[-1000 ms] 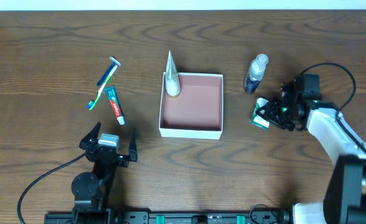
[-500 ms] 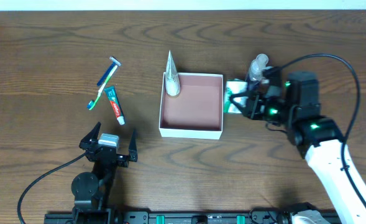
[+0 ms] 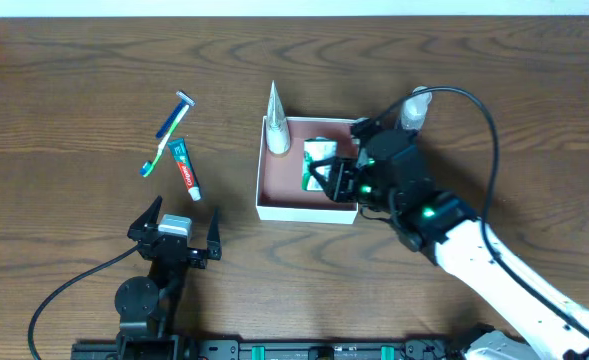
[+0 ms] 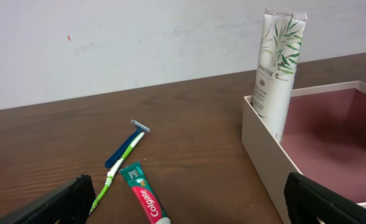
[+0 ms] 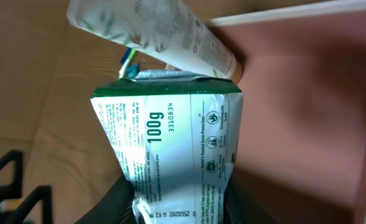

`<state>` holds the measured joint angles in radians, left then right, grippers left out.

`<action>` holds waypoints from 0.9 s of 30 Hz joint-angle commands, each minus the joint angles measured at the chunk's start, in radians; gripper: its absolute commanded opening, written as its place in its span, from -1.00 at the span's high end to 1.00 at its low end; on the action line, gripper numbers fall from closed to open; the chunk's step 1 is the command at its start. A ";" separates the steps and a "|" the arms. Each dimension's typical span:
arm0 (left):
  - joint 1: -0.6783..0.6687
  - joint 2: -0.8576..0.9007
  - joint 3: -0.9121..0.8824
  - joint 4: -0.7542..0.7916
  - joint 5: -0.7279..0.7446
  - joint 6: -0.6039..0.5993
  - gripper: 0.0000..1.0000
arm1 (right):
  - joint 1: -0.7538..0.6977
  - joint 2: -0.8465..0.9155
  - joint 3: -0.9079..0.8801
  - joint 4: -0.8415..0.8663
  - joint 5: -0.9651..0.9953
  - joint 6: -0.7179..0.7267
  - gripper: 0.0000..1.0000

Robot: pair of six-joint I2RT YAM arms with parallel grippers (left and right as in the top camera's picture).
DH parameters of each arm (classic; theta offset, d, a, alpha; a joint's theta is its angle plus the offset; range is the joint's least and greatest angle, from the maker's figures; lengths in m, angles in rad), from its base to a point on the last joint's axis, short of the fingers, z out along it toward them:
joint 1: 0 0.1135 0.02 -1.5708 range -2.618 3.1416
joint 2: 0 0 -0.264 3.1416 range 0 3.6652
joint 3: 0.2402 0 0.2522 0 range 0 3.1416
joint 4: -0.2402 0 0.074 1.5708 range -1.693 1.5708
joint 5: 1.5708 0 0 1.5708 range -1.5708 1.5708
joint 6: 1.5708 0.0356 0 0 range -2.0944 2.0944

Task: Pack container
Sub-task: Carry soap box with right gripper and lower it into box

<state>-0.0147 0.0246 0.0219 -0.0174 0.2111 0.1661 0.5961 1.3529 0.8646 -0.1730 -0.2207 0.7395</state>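
Observation:
The container is a shallow square box with white walls and a pinkish-brown inside, at the table's middle; it also shows in the left wrist view and the right wrist view. A white Pantene tube leans in its far left corner. My right gripper is shut on a green and white packet and holds it over the container's inside; the packet fills the right wrist view. My left gripper is open and empty near the front left.
A Colgate toothpaste tube, a green toothbrush and a blue razor lie left of the container. A small clear bottle with dark liquid stands to its right, behind my right arm.
My right gripper has carried the packet leftward from the table right of the container to over its inside. The left arm has not moved.

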 commanded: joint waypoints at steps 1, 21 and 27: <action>0.004 0.001 -0.018 -0.031 0.028 0.016 -0.96 | 0.042 0.053 0.013 0.037 0.121 0.089 0.56; 0.004 0.001 -0.018 -0.031 0.028 0.016 -0.96 | 0.086 0.292 0.013 0.295 0.147 0.147 0.53; 0.004 0.001 -0.018 -0.031 0.028 0.016 -0.96 | 0.095 0.316 0.013 0.319 0.142 0.148 0.52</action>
<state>-0.0147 0.0246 0.0219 -0.0174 0.2111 0.1661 0.6773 1.6547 0.8646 0.1326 -0.0780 0.8749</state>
